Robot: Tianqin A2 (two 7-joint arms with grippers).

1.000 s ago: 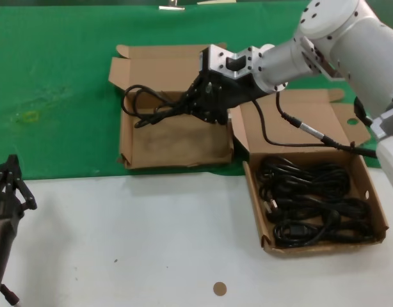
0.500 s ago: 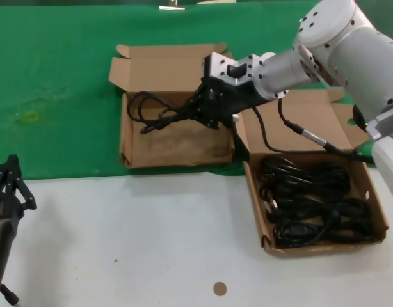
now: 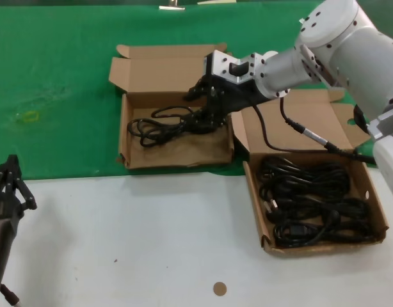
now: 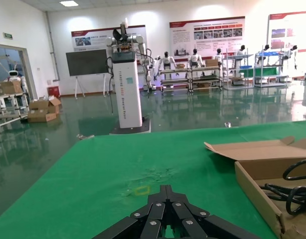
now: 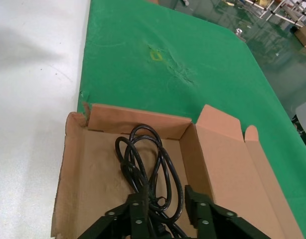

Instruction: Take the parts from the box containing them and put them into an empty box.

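Cord bundle [image 3: 168,123] is lying inside the left-hand cardboard box [image 3: 126,137], on its brown floor, loops spreading toward 9 o'clock. You are seeing the right gripper [image 3: 206,105] reaching in over that box's 3 o'clock wall, just above the plug end of the bundle. In the right wrist view its fingers [image 5: 200,211] are standing apart on either side of the cord [image 5: 145,174], open and not pinching it; whether the pads are touching the cable, you cannot tell. The white right arm [image 3: 337,45] is stretching in from 2 o'clock across the green mat [image 3: 56,77].

The second box [image 3: 369,192] is sitting at 4 o'clock from the first, its near half on the white table [image 3: 120,243], its far half on the mat. It is holding the remaining cords [image 3: 308,204], several black bundles packed side by side and filling most of its floor. Its lid [image 3: 305,121] is folded back toward 12 o'clock, with a round hole near the 3 o'clock edge. The two boxes are sitting just beside each other, corners nearly touching.

The left gripper [image 3: 8,185] is resting at the 8 o'clock edge of the table, well apart from both boxes. In the left wrist view its black fingers [image 4: 165,216] are showing only partly, but you can tell that they are closed.

A small brown disc [image 3: 219,289] is lying on the table at 6 o'clock.
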